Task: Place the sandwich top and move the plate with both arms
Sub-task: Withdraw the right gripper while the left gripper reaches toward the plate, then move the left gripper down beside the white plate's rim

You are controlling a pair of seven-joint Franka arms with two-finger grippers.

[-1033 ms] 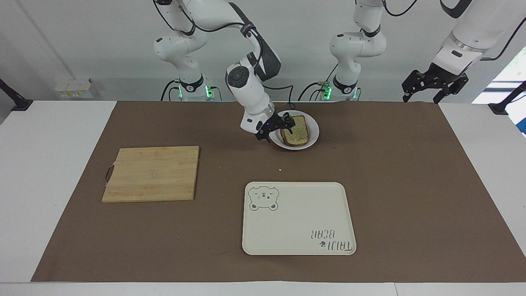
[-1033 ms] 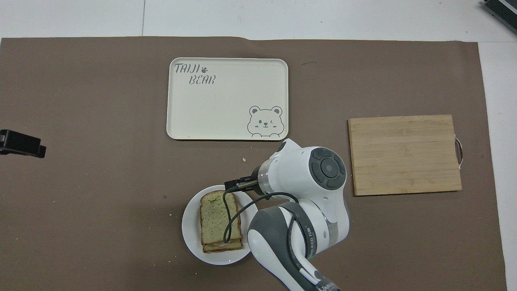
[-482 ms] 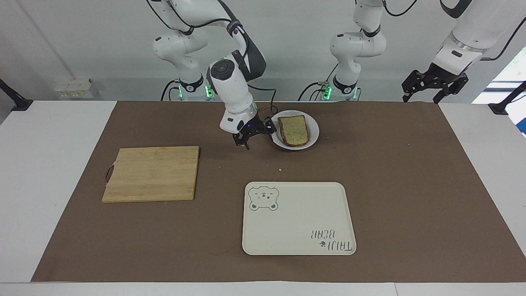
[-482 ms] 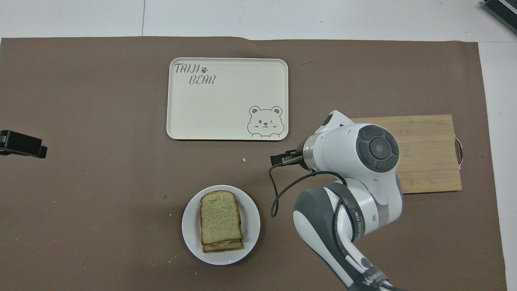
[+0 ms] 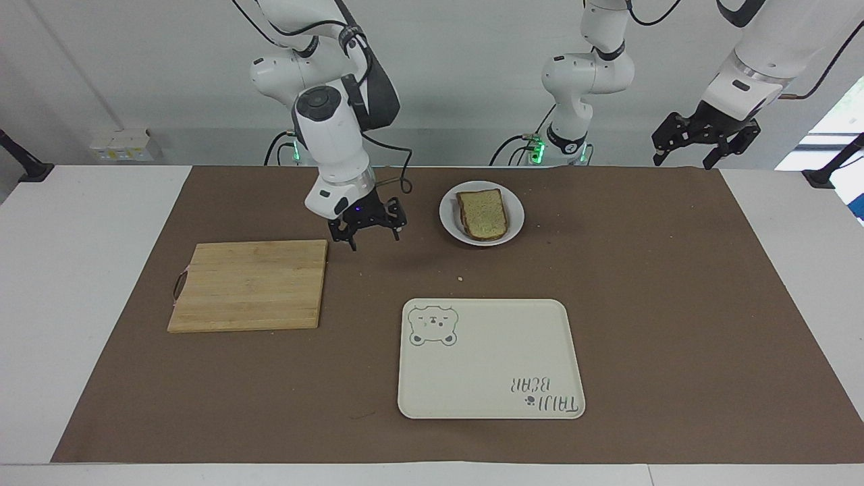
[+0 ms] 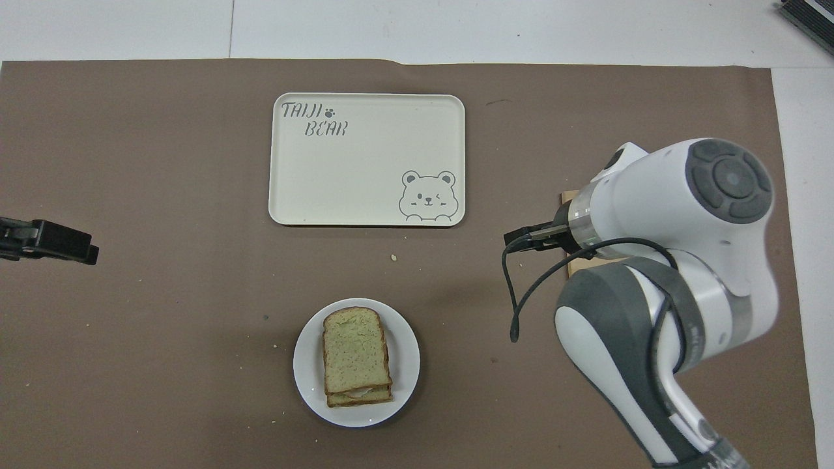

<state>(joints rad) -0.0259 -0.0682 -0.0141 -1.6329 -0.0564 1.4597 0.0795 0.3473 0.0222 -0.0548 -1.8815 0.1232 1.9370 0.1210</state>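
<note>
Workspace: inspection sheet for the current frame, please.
Surface: brown mat over a white table, a few crumbs.
Job's things: sandwich top sits on the stacked sandwich on the white plate, at the robots' end of the mat.
Clutter: bear tray, bare; wooden cutting board, bare.
End effectors: right end effector open, empty, over the mat between board and plate; left end effector open, empty, raised at the left arm's end, waiting.
Cables: black cable loops off the right wrist, clear of the plate.
Surroundings: white wall; a small white box and a bright opening beyond the table.
</note>
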